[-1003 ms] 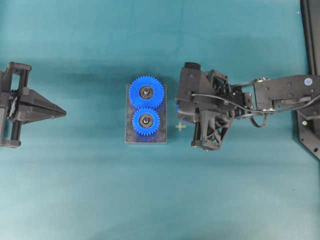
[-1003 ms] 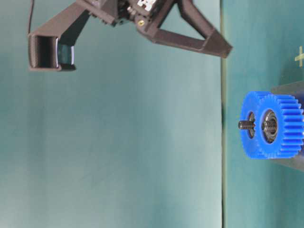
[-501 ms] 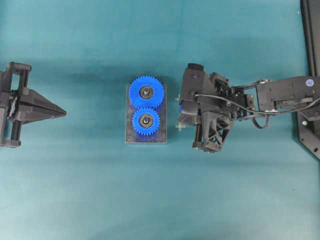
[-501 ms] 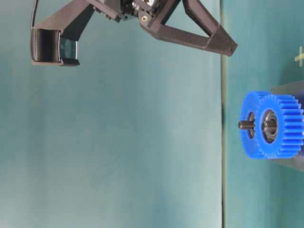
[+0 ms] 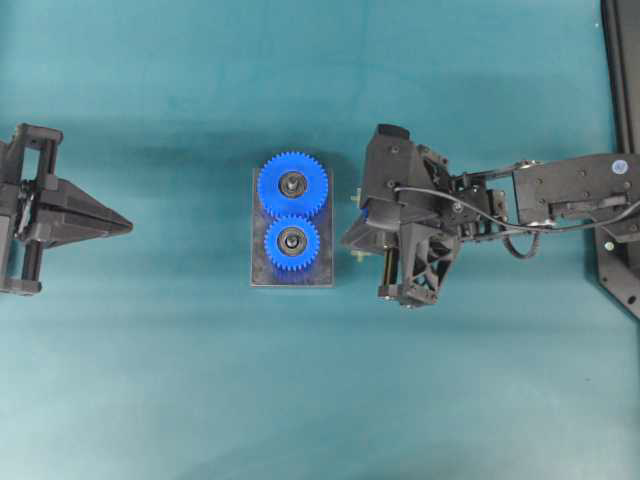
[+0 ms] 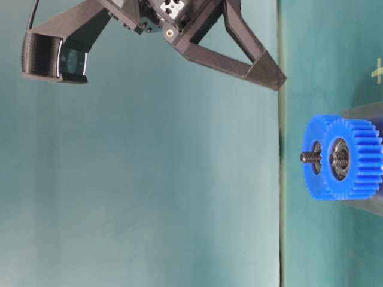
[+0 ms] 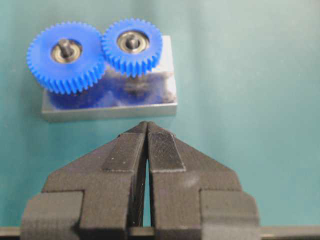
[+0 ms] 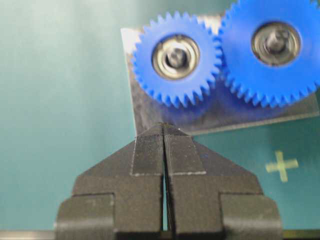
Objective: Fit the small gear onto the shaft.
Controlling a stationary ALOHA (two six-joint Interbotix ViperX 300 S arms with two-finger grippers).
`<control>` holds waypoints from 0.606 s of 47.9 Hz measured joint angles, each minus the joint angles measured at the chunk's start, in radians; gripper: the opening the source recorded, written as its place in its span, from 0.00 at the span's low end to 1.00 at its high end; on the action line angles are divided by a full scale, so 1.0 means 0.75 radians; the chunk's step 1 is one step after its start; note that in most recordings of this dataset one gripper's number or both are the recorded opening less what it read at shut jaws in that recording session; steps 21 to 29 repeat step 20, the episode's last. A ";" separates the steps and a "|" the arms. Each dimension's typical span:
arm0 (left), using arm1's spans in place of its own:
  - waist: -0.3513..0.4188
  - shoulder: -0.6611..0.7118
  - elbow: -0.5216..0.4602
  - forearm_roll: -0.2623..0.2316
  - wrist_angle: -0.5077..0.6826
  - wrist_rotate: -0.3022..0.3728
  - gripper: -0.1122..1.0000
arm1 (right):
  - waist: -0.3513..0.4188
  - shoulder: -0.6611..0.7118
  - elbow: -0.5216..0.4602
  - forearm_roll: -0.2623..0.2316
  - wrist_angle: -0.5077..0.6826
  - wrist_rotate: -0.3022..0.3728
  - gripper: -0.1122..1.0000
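Two gears mesh on the grey plate, and the small gear already sits seated on the shaft. My right claw is pressed closed and empty, raised beside the plate, angled down at it. Dipping lower, I judge, could knock the gear askew. My left claw, also closed, rests well apart over the bench.

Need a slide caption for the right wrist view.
Shut right pincer hovers beside the plate; small gear seated, meshing the larger gear.

No legible text; yellow plus on table.
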 measured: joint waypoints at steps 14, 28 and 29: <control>0.000 0.000 0.002 0.000 -0.002 0.000 0.10 | 0.012 0.000 0.012 0.000 -0.018 -0.002 0.08; 0.004 0.000 0.006 0.000 -0.002 0.000 0.10 | 0.014 0.000 0.018 0.000 -0.020 -0.002 0.08; 0.004 0.000 0.006 0.000 -0.002 0.000 0.10 | 0.014 0.000 0.018 0.000 -0.020 -0.002 0.08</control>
